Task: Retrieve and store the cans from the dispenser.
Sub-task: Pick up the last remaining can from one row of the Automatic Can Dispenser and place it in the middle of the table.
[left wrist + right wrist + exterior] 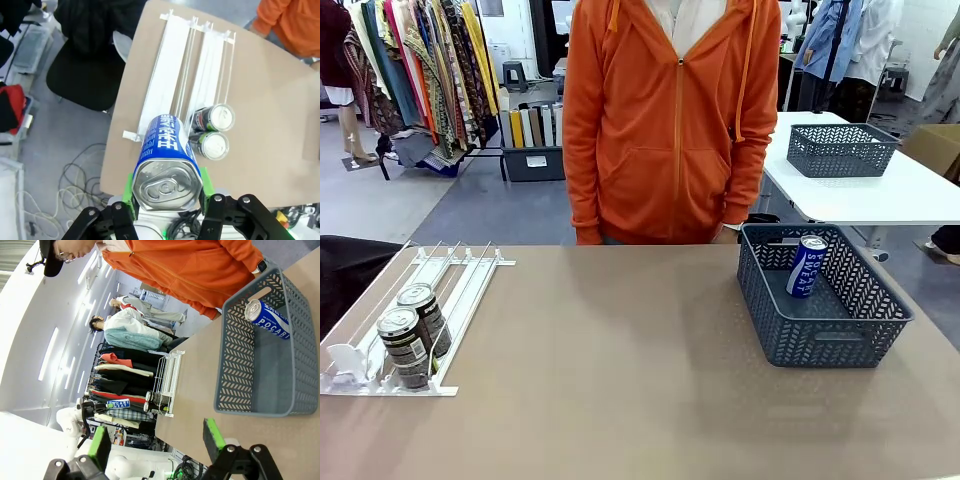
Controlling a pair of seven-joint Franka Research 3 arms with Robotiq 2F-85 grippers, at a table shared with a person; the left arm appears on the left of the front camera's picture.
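Observation:
My left gripper [167,187] is shut on a blue can [165,150] with white lettering, held high above the near end of the white dispenser [165,75]. Two dark cans [214,131] stand together in one lane at the dispenser's stop end. In the front view the dispenser [460,265] lies at the table's left with the same dark cans [415,332]. Another blue can [807,265] leans inside the dark lattice basket [820,340] on the right. My right gripper [156,442] is open and holds nothing, hanging well short of the basket [235,355] and its blue can [267,317].
A person in an orange hoodie [665,120] stands at the far edge, between dispenser and basket. A second lattice basket [842,150] sits on a white table behind. A black chair [85,75] and floor cables lie beyond the table's left edge.

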